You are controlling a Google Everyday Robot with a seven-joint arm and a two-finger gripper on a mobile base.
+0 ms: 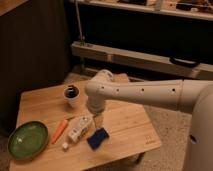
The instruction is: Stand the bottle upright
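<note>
The whitish-cream bottle [78,130] with a small white cap and a dark greenish label lies on its side on the wooden table [130,132], cap toward the front left. It lies between the orange carrot [59,130] and the blue sponge [98,138]. My gripper [97,118] hangs from the white arm just above and to the right of the bottle's far end, close to it.
A green bowl [28,139] sits at the table's front left. A white cup [72,95] with dark contents stands at the back left of the wrist. Dark shelving and a metal rail run behind the table.
</note>
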